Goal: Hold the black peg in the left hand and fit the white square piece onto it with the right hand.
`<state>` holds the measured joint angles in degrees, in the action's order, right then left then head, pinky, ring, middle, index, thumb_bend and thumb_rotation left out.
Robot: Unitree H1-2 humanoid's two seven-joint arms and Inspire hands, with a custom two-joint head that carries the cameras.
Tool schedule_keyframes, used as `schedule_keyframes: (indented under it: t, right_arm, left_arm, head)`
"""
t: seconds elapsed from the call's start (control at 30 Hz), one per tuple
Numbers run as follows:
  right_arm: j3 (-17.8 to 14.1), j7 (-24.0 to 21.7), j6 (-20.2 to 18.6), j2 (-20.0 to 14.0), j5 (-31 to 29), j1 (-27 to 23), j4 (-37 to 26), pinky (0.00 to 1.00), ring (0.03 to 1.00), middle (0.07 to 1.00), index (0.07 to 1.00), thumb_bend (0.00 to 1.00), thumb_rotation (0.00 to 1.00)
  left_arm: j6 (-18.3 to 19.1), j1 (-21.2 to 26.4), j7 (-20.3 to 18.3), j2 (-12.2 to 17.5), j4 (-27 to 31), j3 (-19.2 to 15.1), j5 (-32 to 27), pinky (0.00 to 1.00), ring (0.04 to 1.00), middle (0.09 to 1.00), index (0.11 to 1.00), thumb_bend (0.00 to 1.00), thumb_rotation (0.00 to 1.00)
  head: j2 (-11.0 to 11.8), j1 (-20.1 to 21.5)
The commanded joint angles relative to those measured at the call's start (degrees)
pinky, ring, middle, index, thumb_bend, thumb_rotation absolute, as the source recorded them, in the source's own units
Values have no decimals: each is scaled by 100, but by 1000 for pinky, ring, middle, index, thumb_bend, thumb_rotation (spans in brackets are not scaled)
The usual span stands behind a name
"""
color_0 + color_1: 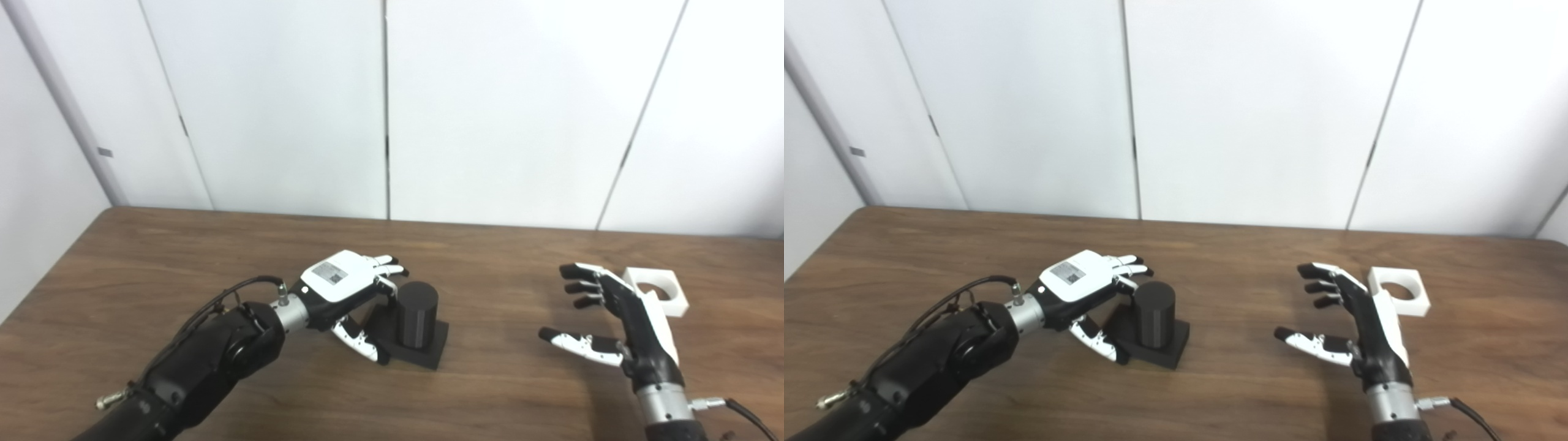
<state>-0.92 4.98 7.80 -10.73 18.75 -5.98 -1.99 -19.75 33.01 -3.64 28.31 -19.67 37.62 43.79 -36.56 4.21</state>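
The left hand (340, 288) is cupped loosely around the peg (416, 321), fingers apart, grip not closed. The peg stands upright on the table (153, 263). The right hand (618, 324) is partly open, holding nothing, just beside the white piece (664, 291).

a small label (331, 274) sits on the back of the left hand (340, 283), its print too small to read

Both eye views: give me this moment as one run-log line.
left hand: open, around black peg, no firm grip | right hand: partly open, empty | white square piece: on table, behind right hand | fit: not started
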Motion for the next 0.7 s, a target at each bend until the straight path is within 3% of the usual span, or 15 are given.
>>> schedule_keyframes:
  t: [0.0, 0.17, 0.2, 0.47, 0.5, 0.57, 0.67]
  right_arm:
    - [-94, 108, 239, -119, 30, -274, -284, 570, 675, 726, 695, 635, 0]
    - [-200, 5, 12, -352, 177, -395, -460, 563, 682, 733, 699, 678, 7]
    - [-199, -54, -49, -452, 245, -429, -507, 564, 684, 734, 700, 681, 5]
    - [-138, -495, -782, -1179, 1258, -731, -918, 567, 692, 757, 755, 769, 75]
    - [-76, -677, -1047, -1315, 1561, -775, -995, 567, 695, 759, 755, 779, 67]
    - [47, -985, -1463, -1556, 2127, -868, -1097, 628, 821, 892, 789, 814, 97]
    - [169, -1306, -1803, -1770, 2535, -1005, -1121, 687, 891, 948, 798, 848, 98]
  left_arm:
    - [-77, -350, -612, -91, -117, 438, 461, 888, 958, 911, 494, 521, 79]
    - [-106, -416, -501, -23, -102, 450, 549, 871, 944, 904, 494, 521, 80]
    - [-136, -430, -456, -2, -120, 449, 562, 870, 944, 904, 494, 521, 80]
    - [-232, -527, -410, 188, -84, 399, 480, 849, 928, 903, 494, 523, 73]
    - [-283, -547, -355, 203, -121, 392, 463, 845, 925, 901, 493, 523, 73]
    - [-399, -580, -215, 232, -214, 387, 452, 834, 913, 899, 493, 523, 70]
    - [-495, -621, -112, 274, -249, 366, 416, 816, 901, 892, 493, 523, 68]
  head:
    - [8, 137]
    - [91, 593]
    - [128, 847]
    - [398, 1565]
    - [469, 1699]
    - [527, 1864]
    - [599, 2091]
